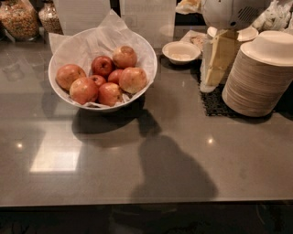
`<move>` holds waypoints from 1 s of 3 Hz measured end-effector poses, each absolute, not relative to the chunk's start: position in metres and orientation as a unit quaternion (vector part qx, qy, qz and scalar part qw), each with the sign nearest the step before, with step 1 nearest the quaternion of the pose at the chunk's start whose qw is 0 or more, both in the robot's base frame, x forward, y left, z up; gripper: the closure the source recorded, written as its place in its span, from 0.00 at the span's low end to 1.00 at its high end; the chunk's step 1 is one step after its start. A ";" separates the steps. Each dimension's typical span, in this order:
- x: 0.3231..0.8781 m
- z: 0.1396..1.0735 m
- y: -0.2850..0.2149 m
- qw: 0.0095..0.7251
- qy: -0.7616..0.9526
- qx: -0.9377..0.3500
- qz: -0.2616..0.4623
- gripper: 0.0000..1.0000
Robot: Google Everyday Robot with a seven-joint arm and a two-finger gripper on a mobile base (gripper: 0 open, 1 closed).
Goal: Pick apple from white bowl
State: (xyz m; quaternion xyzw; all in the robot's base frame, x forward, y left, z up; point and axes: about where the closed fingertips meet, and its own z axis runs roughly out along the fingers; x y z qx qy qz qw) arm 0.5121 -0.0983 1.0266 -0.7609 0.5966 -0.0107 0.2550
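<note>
The white bowl (150, 68), wide and deep and lined with crumpled white paper, stands at the back left of the grey counter. It holds several apples. A large pale yellow-tan apple with a pinkish blush (133, 80) lies at the right of the pile, beside smaller dark red ones (102, 65). My gripper (214, 64) hangs from the white arm (229, 13) at the upper right. It is above the counter, well to the right of the bowl, with nothing seen in it.
A small shallow white bowl (181, 50) sits between the big bowl and the gripper. A tall stack of beige plates topped by a bowl (263, 75) stands on a black mat (214, 104) at the right. Jars (18, 18) stand at the back left.
</note>
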 end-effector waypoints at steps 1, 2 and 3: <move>0.534 1.023 -0.049 0.266 0.541 -0.797 0.021 0.00; 0.534 1.023 -0.049 0.266 0.541 -0.797 0.021 0.00; 0.561 1.023 -0.027 0.296 0.505 -0.810 0.028 0.00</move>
